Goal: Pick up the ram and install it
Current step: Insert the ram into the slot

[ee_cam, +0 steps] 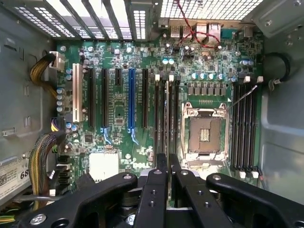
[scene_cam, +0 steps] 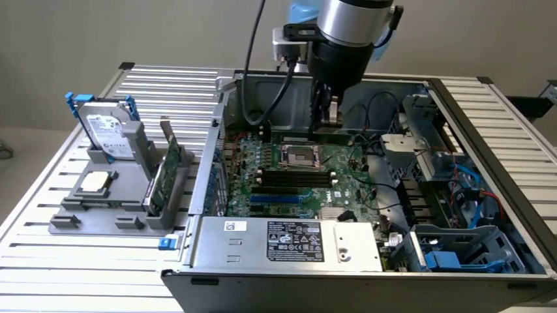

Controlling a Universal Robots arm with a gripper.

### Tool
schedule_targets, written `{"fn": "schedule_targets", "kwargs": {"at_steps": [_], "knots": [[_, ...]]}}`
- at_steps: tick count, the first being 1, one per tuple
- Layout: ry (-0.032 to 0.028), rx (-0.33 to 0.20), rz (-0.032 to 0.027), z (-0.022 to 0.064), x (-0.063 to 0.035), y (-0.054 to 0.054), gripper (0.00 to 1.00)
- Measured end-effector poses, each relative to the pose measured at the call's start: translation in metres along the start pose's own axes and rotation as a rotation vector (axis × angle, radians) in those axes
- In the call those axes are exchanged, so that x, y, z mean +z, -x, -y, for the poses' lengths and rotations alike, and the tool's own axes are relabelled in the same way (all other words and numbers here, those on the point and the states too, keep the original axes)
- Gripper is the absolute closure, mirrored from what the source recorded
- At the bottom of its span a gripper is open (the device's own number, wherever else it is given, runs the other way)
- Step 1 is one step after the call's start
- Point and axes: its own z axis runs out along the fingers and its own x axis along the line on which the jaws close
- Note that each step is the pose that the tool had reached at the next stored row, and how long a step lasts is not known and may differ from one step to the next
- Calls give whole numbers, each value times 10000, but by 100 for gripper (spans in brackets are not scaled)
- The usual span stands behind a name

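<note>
Jaws clamped on ram mid-length, 12 o'clock of processor socket (exterior view). Likely light, stiff, fragile; grip flat faces, spare contacts.

ram partly behind tool

Exterior view: elevated, oblique, set back from the computer case. Wrist view: close, facing down onto its motherboard, shared by both.
</note>
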Motion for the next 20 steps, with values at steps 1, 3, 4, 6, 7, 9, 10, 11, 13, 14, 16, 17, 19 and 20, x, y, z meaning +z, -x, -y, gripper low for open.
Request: {"fn": "schedule_targets", "kwargs": {"at_steps": [1,3,4,6,7,9,10,11,13,14,16,17,19,20], "knots": [[0,2,-1,-1,19,-6,87],[0,5,0,-3,54,-17,87],[0,9,1,-5,73,-22,87],[-1,19,2,-11,109,-32,87],[-1,30,2,-18,129,-36,87],[-2,44,4,-30,166,-42,87],[-1,45,3,-34,184,-45,87],[-1,44,2,-38,202,-47,87],[-2,45,3,-44,239,-52,87],[-1,45,4,-48,258,-54,87],[-1,45,3,-54,294,-58,87],[-1,45,3,-58,313,-61,87],[-1,45,3,-64,349,-65,87],[-2,44,4,-67,369,-67,87]]}}
